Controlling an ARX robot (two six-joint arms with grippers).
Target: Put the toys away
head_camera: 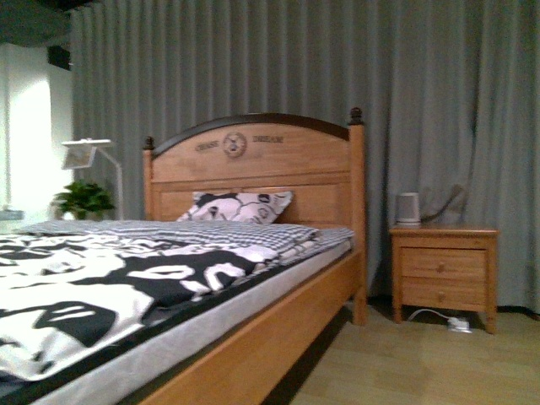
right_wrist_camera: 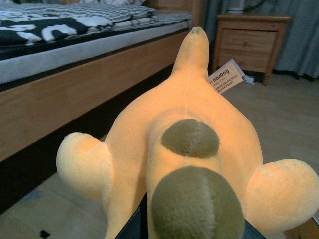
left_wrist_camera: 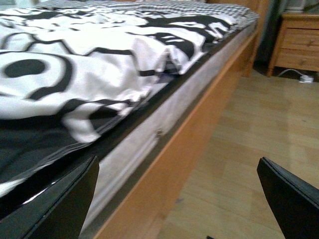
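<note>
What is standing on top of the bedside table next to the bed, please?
A small pale rounded device stands on the bedside table, at the side nearer the bed. The shut drawers hide whatever is inside.

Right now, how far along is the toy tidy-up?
Done: the plush toy is off the floor, apparently clamped in the right gripper, whose fingers it hides. In hand: it hangs beside the bed frame, over the wooden floor. Left: setting it down; no bin or box shows in any view. The left gripper is open and empty near the mattress edge.
</note>
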